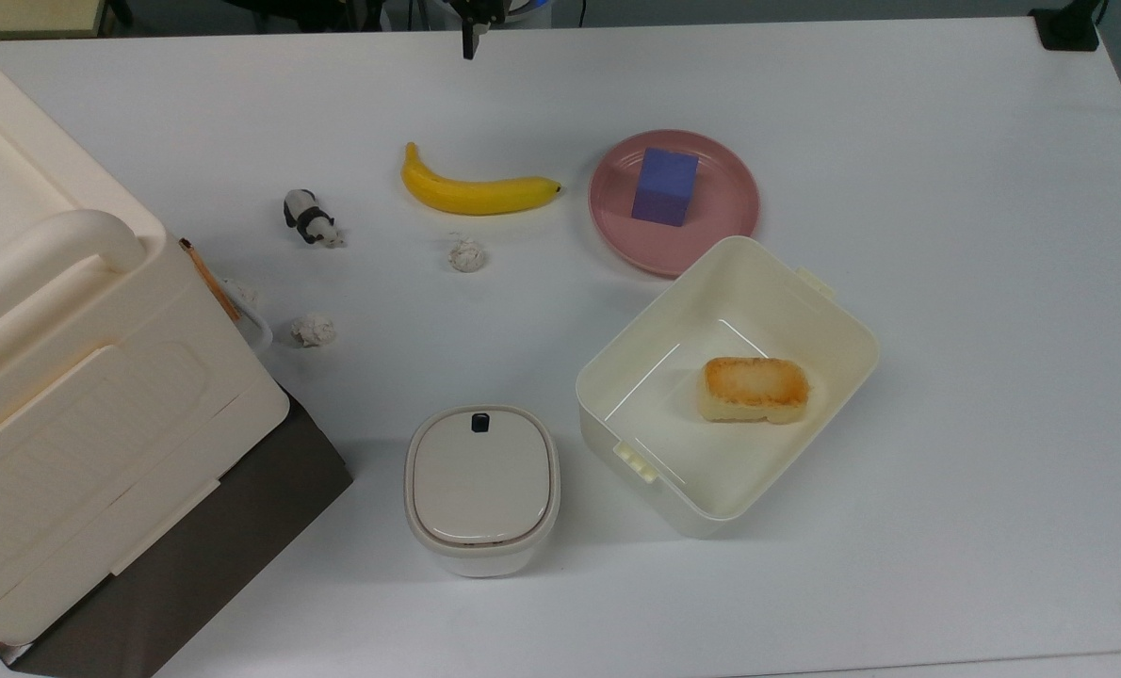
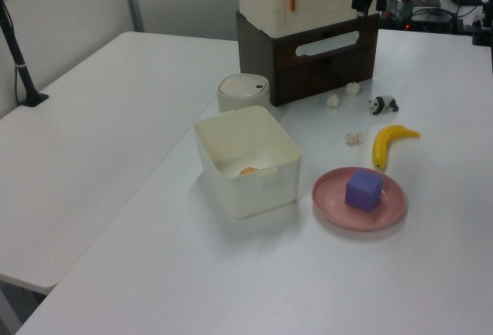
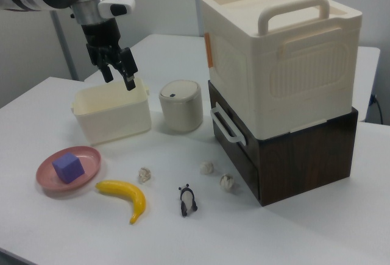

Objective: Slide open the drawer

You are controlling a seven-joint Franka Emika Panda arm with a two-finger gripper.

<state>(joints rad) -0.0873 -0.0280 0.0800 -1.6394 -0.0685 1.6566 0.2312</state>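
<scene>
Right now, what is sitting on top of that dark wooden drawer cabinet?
A large cream plastic box with rounded handles sits on the dark cabinet holding the drawer. The box's lid is on and the drawer is shut, so neither one's contents can be seen.

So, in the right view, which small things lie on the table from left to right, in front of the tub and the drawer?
Pink plate with blue cube → banana → paper ball → toy panda → paper ball → paper ball.
</scene>
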